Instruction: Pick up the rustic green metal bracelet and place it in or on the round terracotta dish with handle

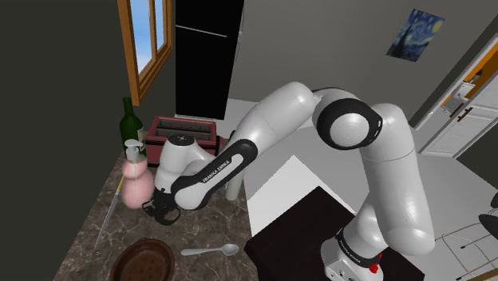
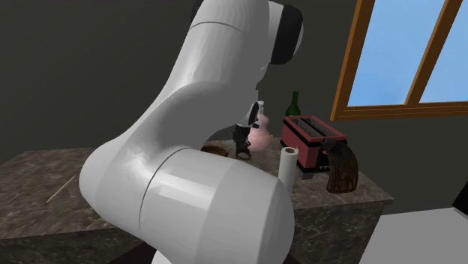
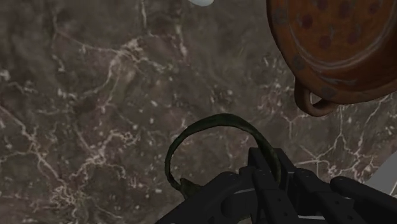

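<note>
Well, the dish (image 3: 337,38) first: round, reddish-brown, with dark spots across a floor that lies bare. Its small loop handle (image 3: 312,104) sticks out on the side nearest me. In the shoulder view it sits at the picture's bottom edge, with a spoon (image 1: 209,250) just beside it on that view's right.

The bracelet (image 3: 219,118) is a thin, dark-green open hoop. My gripper (image 3: 270,167) has its fingers drawn together on one end of the band, and the rest of the hoop arcs out ahead of them and round to one side. I cannot tell whether the hoop rests on the counter (image 3: 95,95) or hangs just above it. It is apart from the dish, and the handle is the part of the dish closest to it.

Around the hoop the dark, white-veined marble is open. In the shoulder view I am low over the counter. A pink bottle (image 1: 136,182) stands just beside me on that view's left, and a thin stick (image 1: 108,217) lies beyond it. Farther back stand a red toaster (image 1: 182,134) and a green bottle (image 1: 128,120), and a white roll (image 1: 233,190) stands behind my forearm. On that view's right the counter ends just past the spoon, with the stand (image 1: 299,231) beyond that edge.
</note>
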You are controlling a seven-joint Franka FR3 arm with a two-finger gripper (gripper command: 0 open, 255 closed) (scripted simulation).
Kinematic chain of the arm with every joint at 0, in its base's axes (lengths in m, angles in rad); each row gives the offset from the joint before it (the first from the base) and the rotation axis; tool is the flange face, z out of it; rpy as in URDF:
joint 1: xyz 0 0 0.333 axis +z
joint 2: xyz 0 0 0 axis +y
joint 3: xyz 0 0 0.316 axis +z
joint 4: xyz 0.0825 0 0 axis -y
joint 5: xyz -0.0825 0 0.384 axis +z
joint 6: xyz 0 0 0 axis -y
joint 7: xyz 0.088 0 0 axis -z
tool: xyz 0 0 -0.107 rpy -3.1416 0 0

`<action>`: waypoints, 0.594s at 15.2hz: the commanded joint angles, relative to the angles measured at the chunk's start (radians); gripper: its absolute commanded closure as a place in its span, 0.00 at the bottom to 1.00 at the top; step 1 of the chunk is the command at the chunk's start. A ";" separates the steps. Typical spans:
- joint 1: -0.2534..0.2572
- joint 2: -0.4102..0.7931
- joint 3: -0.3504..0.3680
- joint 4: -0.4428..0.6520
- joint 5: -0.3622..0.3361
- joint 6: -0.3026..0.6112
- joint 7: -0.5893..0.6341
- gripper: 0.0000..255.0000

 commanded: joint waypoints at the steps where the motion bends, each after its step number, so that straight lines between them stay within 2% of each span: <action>1: -0.005 -0.026 0.005 -0.012 0.004 -0.014 0.000 1.00; 9: -0.019 -0.111 0.023 -0.027 0.019 -0.083 0.001 1.00</action>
